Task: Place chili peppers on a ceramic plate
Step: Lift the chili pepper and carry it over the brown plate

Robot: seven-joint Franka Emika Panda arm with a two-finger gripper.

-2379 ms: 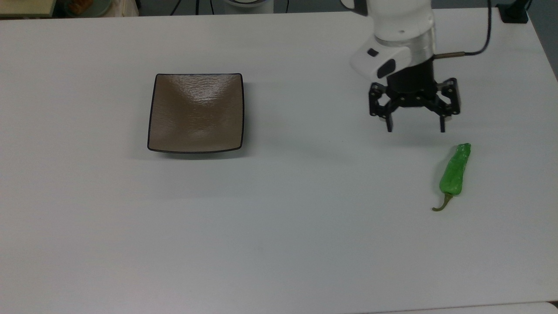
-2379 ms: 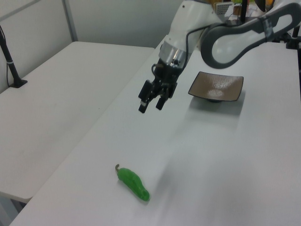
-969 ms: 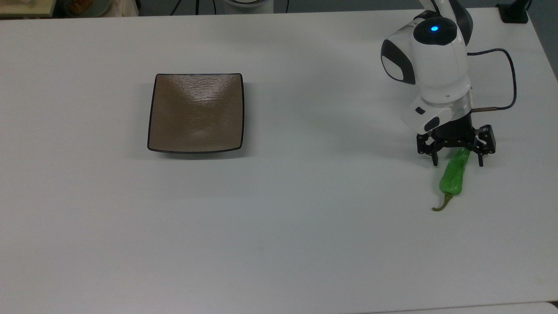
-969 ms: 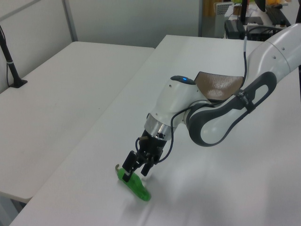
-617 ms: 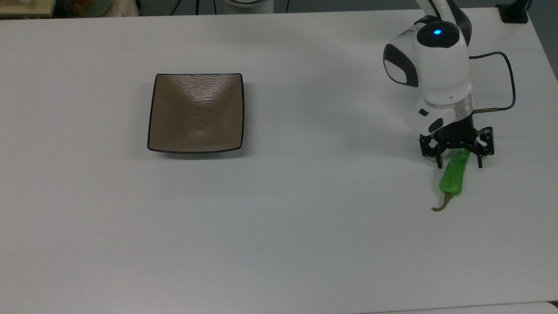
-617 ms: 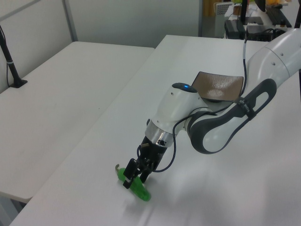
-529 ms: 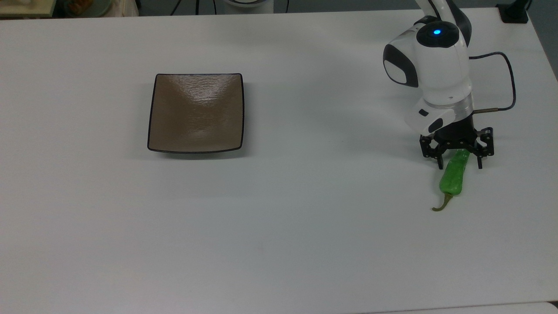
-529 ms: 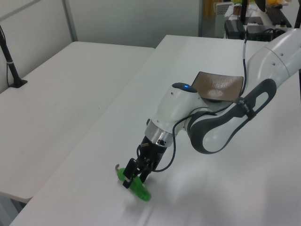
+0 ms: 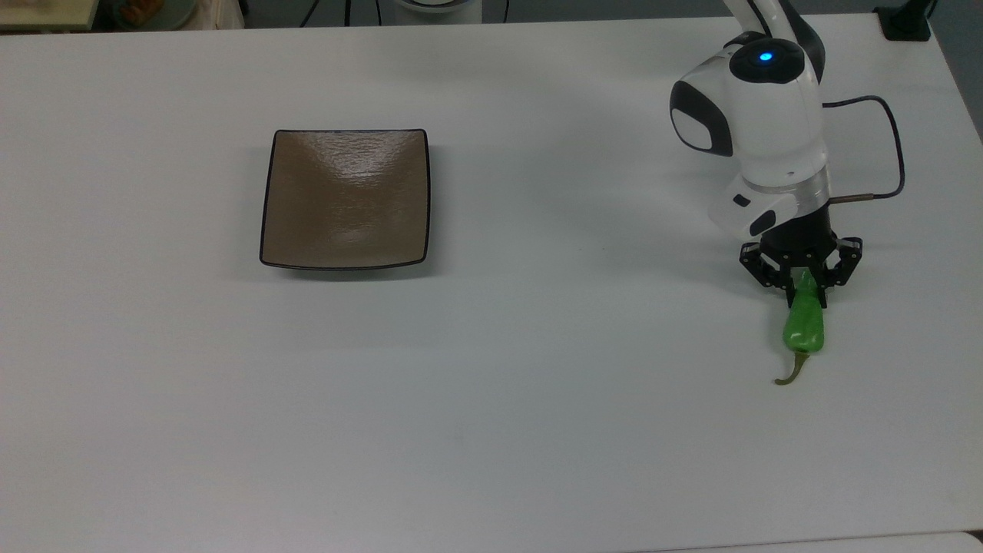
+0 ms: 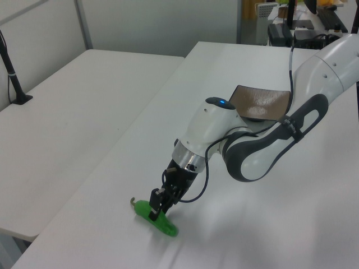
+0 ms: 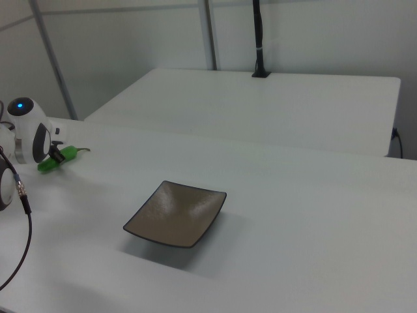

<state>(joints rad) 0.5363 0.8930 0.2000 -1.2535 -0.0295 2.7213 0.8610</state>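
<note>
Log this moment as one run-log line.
phase: grasp | gripper: shut on chili pepper | pepper: on table | ceramic plate: empty

Top view: overhead, looking down on the table. Left view: oblique, near the arm. Right view: low, opposite end. All share the ceramic plate.

My gripper came down from up in the air to the pepper and my fingers closed on its middle. The pepper has turned a little and slid, so in the top view its stem now sits lower and more to the right.
</note>
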